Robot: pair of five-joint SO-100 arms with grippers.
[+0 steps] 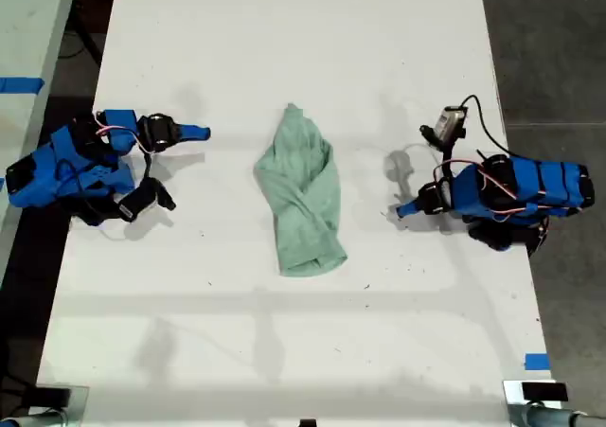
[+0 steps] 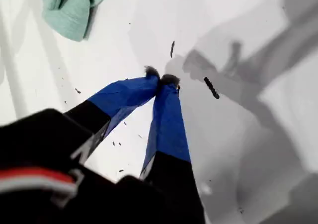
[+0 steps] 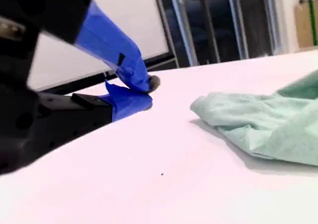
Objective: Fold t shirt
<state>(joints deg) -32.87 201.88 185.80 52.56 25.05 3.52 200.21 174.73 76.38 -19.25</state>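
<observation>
the small pale mint-green soft fabric t shirt (image 1: pixel 303 195) lies in the middle of the exterior view, on the long white table (image 1: pixel 284 48). it is bunched into a narrow, rumpled strip. one end comes to a point toward the top of the frame, and the wider, rounded end reaches toward the lower centre. folds twist across its middle, and no part of it is spread flat. neither arm touches it.

my first gripper (image 1: pixel 407 209) sits right of centre in the exterior view, on the blue arm that reaches in from the right edge. it points toward the shirt but stands apart from it. in the first wrist view its two blue-taped fingers (image 2: pixel 166 119) are pressed together at the dark tips, with nothing between them. my first gripper (image 2: pixel 161 79) hangs over bare table there, beside a short black mark (image 2: pixel 211 87). a ribbed edge of the t shirt (image 2: pixel 69 10) shows well beyond the tips.

my second gripper (image 1: pixel 201 132) is at the left of the exterior view, on the other blue arm, also aimed at the shirt with a clear gap of table between. in the second wrist view my second gripper (image 3: pixel 144 92) sits low over the table. its blue-taped fingers are closed tip to tip and hold nothing. the t shirt (image 3: pixel 263 129) lies nearby on the white surface, one hemmed end nearest.

a small piece of blue tape (image 1: pixel 537 362) sticks to the table's edge at the lower right of the exterior view.
</observation>
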